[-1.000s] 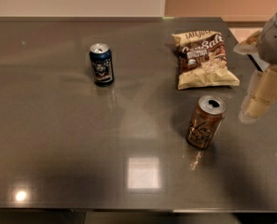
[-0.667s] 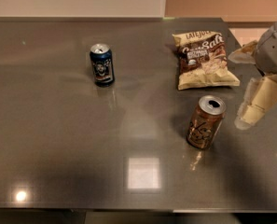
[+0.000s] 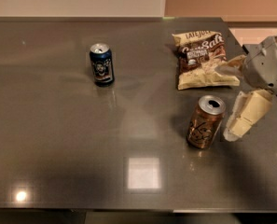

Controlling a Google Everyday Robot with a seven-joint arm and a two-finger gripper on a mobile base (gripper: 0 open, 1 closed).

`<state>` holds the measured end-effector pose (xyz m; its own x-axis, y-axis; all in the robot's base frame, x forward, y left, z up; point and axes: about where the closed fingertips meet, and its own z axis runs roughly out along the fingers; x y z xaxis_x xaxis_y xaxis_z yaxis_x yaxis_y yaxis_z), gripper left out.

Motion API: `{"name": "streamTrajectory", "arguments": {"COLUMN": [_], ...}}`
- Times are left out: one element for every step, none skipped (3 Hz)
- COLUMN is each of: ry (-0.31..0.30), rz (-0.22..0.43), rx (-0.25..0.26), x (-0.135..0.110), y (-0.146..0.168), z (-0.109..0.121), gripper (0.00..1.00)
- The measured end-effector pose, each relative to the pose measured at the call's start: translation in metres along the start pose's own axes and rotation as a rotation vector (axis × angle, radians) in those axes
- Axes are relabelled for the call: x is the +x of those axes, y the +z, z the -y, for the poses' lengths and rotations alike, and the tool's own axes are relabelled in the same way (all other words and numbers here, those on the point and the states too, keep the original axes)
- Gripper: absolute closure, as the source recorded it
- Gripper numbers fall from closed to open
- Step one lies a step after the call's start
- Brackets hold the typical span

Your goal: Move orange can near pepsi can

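Observation:
The orange can (image 3: 205,122) stands upright on the grey table (image 3: 58,148), right of the middle, orange-brown with a pale logo and a silver top. The pepsi can (image 3: 101,64) stands upright at the back left, dark blue with a round emblem. The two cans are far apart. My gripper (image 3: 240,120) comes in from the right edge, its pale fingers (image 3: 248,112) pointing down-left, just right of the orange can and slightly apart from it. It holds nothing.
A chip bag (image 3: 202,59) lies flat at the back right, just behind the orange can and next to my arm (image 3: 268,64). The table's front edge runs along the bottom of the view. A bright light reflection (image 3: 143,172) lies on the front middle.
My gripper has moved left and down, closer to the orange can. The cans and the bag have not moved.

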<state>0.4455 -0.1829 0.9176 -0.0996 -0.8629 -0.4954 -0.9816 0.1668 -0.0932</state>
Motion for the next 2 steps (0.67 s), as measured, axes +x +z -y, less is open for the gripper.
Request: {"name": "streamTrajectory", "arguments": {"ry": [-0.005,-0.010], "rz": [0.044,0.071], "rx": [-0.022,-0.040], "x": [-0.0044,-0.0066], "y": [0.0122,0.0186], "z": [-0.0059,-0.0117], "gripper": [0.00,0.00]}}
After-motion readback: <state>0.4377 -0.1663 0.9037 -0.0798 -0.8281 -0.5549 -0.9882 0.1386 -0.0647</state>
